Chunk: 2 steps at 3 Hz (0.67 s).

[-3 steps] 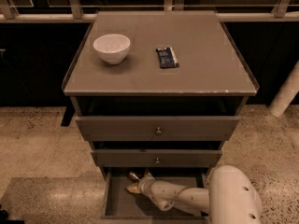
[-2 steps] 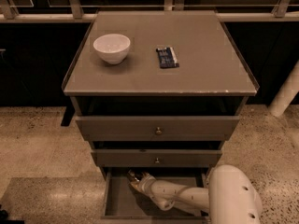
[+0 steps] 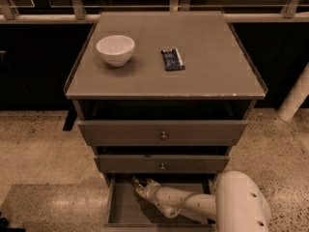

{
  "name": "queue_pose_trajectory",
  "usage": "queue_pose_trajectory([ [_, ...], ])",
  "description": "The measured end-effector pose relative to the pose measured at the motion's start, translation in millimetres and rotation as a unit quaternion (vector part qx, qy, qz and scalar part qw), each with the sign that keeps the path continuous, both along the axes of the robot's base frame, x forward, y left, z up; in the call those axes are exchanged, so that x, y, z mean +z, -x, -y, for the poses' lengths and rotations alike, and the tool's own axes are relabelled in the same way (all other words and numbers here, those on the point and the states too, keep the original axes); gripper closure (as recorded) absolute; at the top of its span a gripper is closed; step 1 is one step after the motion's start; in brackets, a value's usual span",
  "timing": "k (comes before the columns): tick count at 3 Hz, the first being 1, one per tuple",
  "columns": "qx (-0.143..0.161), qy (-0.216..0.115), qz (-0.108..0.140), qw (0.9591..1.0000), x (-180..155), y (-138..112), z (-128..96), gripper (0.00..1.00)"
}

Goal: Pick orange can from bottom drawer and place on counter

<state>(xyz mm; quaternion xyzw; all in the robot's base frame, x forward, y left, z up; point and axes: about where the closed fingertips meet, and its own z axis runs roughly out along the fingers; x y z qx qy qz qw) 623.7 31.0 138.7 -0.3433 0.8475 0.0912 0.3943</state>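
Over the last second the gripper (image 3: 140, 183) has stayed almost in place inside the open bottom drawer (image 3: 124, 210) and begun to close, and its tip now sits right by the front of the middle drawer (image 3: 193, 164), with the white arm lying across the drawer floor behind it. A small shiny brownish shape touching the tip, at the drawer's back left, seems to be the can (image 3: 135, 180). It is half hidden by the gripper's fingers, and whether they already hold it cannot be told. The closing fingers suggest the reach is at its end and the grasp is being made; nothing has been lifted. The surface (image 3: 212, 76) above carries only a white bowl (image 3: 115, 49) and a dark blue packet (image 3: 172, 59), so placing is not yet done. The lift will likely need the can drawn forward first, clear of the overhanging drawer.
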Motion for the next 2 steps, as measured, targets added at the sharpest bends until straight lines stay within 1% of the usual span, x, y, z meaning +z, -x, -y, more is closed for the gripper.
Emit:
queue_pose_trajectory([
  [1,-0.001,-0.002,0.009,1.0,5,2,0,1.0],
  [2,-0.016,0.001,0.049,0.9987,25,13,6,1.0],
])
